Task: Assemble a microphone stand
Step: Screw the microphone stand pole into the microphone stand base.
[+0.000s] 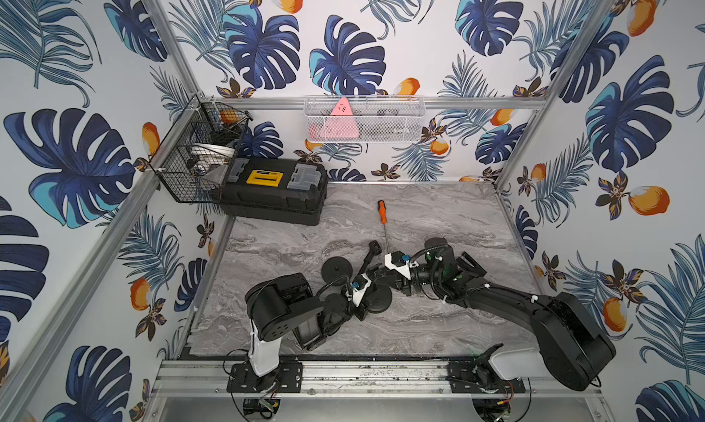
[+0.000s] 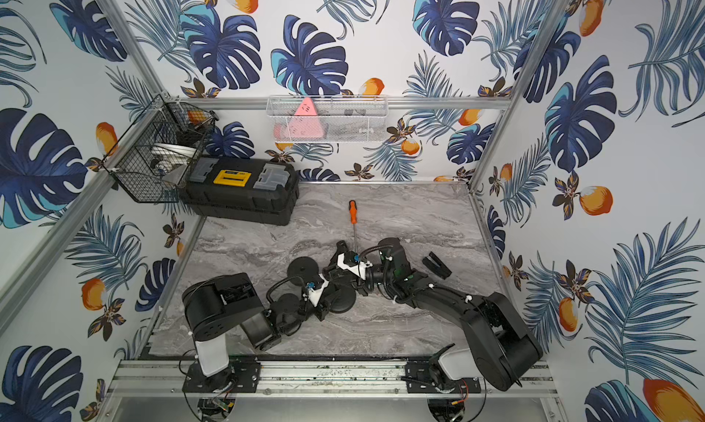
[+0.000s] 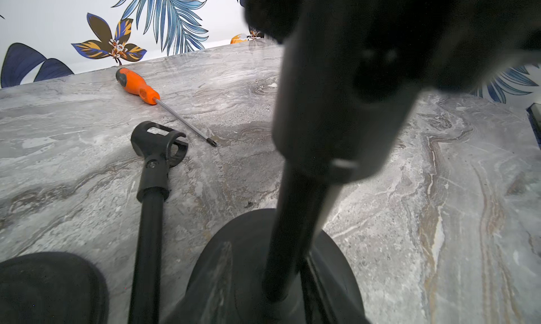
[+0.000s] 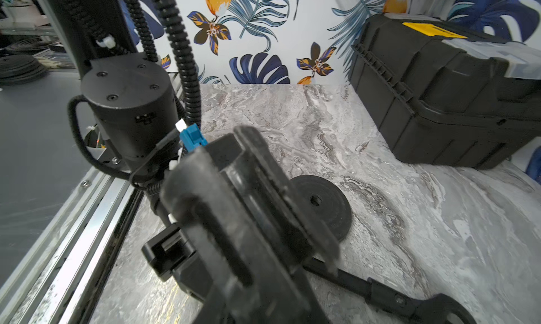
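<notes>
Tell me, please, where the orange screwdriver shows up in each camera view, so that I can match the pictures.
Both top views: the orange screwdriver lies on the table, handle toward the back wall, tip toward the arms.
Left wrist: it lies beyond the mic clip.
Right wrist: not in view.
Shared landmark: the mic clip shows in all four views.

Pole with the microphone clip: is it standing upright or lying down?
Lying down. In the left wrist view the pole rests lengthwise on the marble table, its clip near the tip of the screwdriver.
</notes>
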`<state>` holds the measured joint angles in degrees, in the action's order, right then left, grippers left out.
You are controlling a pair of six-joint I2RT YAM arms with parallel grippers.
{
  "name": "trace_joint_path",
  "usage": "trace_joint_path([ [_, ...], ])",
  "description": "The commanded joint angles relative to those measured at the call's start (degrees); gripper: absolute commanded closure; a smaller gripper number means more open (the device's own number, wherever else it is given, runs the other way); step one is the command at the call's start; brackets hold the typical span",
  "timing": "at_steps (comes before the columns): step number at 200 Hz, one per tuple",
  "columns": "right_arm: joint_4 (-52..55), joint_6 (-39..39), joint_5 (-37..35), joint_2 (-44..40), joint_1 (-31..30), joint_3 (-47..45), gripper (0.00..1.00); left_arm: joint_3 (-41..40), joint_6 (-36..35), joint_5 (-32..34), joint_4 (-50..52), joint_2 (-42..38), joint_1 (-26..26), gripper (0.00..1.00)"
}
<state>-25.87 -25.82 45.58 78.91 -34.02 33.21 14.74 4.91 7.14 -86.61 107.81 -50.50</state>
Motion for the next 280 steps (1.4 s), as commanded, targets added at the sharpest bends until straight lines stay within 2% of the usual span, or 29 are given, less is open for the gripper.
trace_joint_path([
  [1,4.41,8.92,-12.45,-1.33,-2.89,-2.54,1.0,0.0,1.38,1.92,-2.01,-0.4,0.14,0.6],
  [28,3.12,12.35,-21.52,-3.51,-7.56,-4.76,1.0,-0.04,1.84,2.08,-1.95,-0.58,0.23,0.65],
  [74,3.31,18.4,-43.57,-6.52,-16.38,-7.25,1.0,-0.55,2.65,3.19,-1.92,-1.1,0.74,0.67],
  [105,4.18,22.53,-58.75,-5.92,-22.5,-7.42,1.0,-0.52,3.33,3.84,-1.98,-0.85,0.93,0.69],
  [125,6.44,24.2,-65.53,-4.46,-25.59,-5.94,1.0,-0.68,3.53,4.29,-1.9,-0.88,1.19,0.71],
  [142,7.73,25.27,-68.39,-3.49,-27.25,-4.67,1.0,-0.6,3.53,4.38,-1.96,-0.85,1.36,0.72],
  [169,8.33,25.57,-66.75,-4.18,-27.55,-3.74,1.0,0.25,3.05,3.63,-1.92,0.06,1.46,0.74],
  [194,8.3,25.9,-65.15,-4.88,-27.51,-3.5,1.0,1.2,2.92,2.31,-1.97,1.16,1.46,0.88],
  [218,8.12,26.31,-64.27,-4.91,-27.51,-3.34,1.0,1.06,2.52,2.75,-1.99,1.12,1.46,0.89],
  [225,8.28,26.21,-63.97,-5.05,-27.5,-3.25,0.93,1.07,2.4,2.84,-1.96,1.17,1.46,0.89],
  [246,8.52,25.36,-63.2,-5.7,-27.5,-2.9,0.53,1.23,2.3,3.06,-1.98,1.76,1.46,0.88],
  [264,10.24,24.07,-62.14,-7.01,-27.37,-2.3,0.39,1.53,2.3,3.23,-1.94,2.72,1.46,0.87],
  [280,11.65,22.86,-60.08,-8.4,-26.69,-2.19,0.32,1.86,2.33,3.32,-1.94,3.35,1.46,0.86],
])
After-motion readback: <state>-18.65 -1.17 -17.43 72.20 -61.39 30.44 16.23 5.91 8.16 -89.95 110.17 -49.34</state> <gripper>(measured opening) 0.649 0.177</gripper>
